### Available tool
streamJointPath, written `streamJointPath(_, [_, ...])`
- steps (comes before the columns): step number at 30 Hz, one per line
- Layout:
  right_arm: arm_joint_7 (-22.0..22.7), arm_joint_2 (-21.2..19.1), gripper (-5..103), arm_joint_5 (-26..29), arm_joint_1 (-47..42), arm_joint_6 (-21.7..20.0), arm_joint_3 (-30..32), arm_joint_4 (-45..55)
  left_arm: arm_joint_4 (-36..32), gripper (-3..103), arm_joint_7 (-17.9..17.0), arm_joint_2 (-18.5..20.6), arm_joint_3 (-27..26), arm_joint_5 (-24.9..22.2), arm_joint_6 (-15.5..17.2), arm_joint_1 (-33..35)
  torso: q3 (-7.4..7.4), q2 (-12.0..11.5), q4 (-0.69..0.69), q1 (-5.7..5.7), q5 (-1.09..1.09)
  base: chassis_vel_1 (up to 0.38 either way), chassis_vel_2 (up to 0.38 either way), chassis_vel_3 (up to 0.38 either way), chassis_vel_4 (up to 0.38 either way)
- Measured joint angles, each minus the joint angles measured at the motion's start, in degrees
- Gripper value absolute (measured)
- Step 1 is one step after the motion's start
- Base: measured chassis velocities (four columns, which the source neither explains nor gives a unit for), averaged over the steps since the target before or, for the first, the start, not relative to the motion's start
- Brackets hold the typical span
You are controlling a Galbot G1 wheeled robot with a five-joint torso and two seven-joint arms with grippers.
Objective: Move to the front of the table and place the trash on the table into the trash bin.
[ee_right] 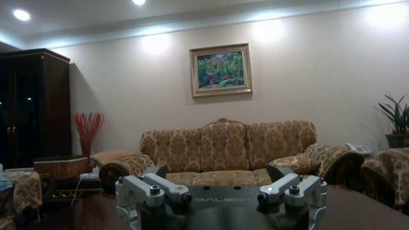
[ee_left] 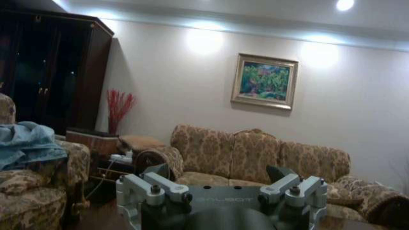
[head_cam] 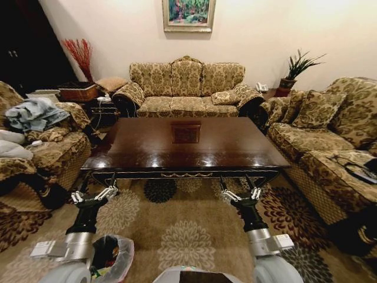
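Two black forearms w/ silver wrist cuffs; left gripper (head_cam: 93,194) & right gripper (head_cam: 241,194): grey metal jaws, black screws, "GALBOT" marking.

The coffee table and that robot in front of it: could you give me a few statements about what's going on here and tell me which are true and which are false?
1. The coffee table has bottles standing on its top. False: no bottles or wrappers are visible on its glossy top.
2. Both grippers are open. True: the left gripper and the right gripper each have their fingers spread, holding nothing.
3. The trash bin sits on the sofa behind the table. False: it stands on the carpet by the robot's left arm.
4. A framed painting hangs above the far sofa. True.
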Motion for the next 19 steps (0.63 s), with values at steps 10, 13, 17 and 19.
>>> streamJointPath(10, [0.0,0.0,100,0.2,0.0,0.0,0.0,0.0,0.2,100,0.0,0.0,-0.1,-0.1,-0.1,0.0,0.0,0.0,0.0,0.0,0.0,0.0,0.0,0.0,0.0])
streamJointPath(13, [0.0,0.0,100,0.2,0.1,0.0,0.0,0.0,0.2,100,0.0,0.0,-0.1,-0.1,-0.1,0.0,0.0,0.0,0.0,0.0,0.0,0.0,0.0,0.0,0.0])
streamJointPath(17, [0.0,0.0,100,0.2,0.1,0.0,0.0,0.0,0.3,100,0.0,0.0,-0.1,-0.1,-0.1,-0.1,0.0,0.0,0.0,0.0,0.0,0.0,0.0,0.0,0.0])
streamJointPath(19, [0.0,-0.1,100,0.2,0.1,0.0,0.0,0.0,0.3,100,0.0,0.0,-0.1,-0.1,-0.1,-0.1,0.0,0.0,0.0,0.0,0.0,0.0,0.0,0.0,0.0])
